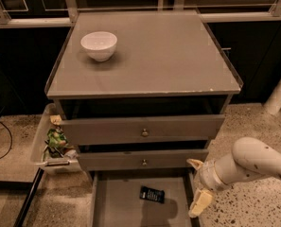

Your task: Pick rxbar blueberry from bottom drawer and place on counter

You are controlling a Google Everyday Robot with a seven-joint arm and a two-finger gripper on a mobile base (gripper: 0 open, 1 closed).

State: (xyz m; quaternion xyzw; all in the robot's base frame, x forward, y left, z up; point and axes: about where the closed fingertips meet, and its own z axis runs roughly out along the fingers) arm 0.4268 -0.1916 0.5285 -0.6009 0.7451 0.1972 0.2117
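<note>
The rxbar blueberry (152,194), a small dark wrapper with white lettering, lies flat on the grey floor of the open bottom drawer (116,207). My gripper (197,186) hangs at the drawer's right wall, to the right of the bar and a little above it. Its two pale fingers (200,202) stand apart and hold nothing. The white arm comes in from the right. The counter (159,56) is the flat grey top of the cabinet above.
A white bowl (99,45) stands at the counter's back left. Two upper drawers with brass knobs (144,133) are slightly pulled out above the bottom one. A white bin with wrappers (52,143) sits on the floor at the left.
</note>
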